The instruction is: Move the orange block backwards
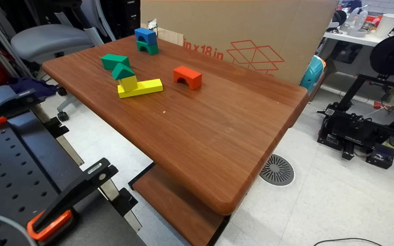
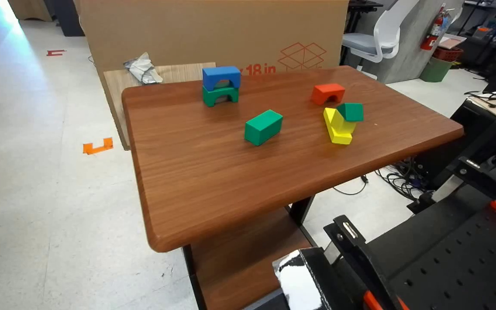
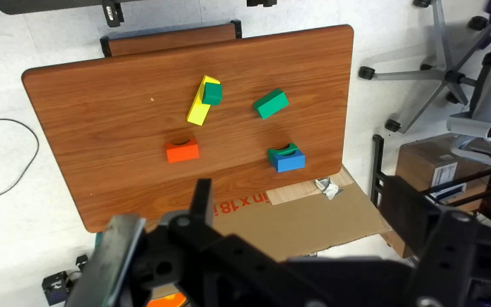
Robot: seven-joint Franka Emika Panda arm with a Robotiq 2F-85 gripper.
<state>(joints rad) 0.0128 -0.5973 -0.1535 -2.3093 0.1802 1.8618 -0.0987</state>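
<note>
Left of centre in the wrist view, the orange block point(image 3: 182, 152) stood ungripped; its backward move seemed not yet begun. Low in frame, the gripper point(image 3: 298, 189) gaped wide, empty.

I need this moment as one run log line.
gripper: open, empty | orange arch block: on tabletop, ungripped | blue arch: on green arch | backward move: unconfirmed
</note>
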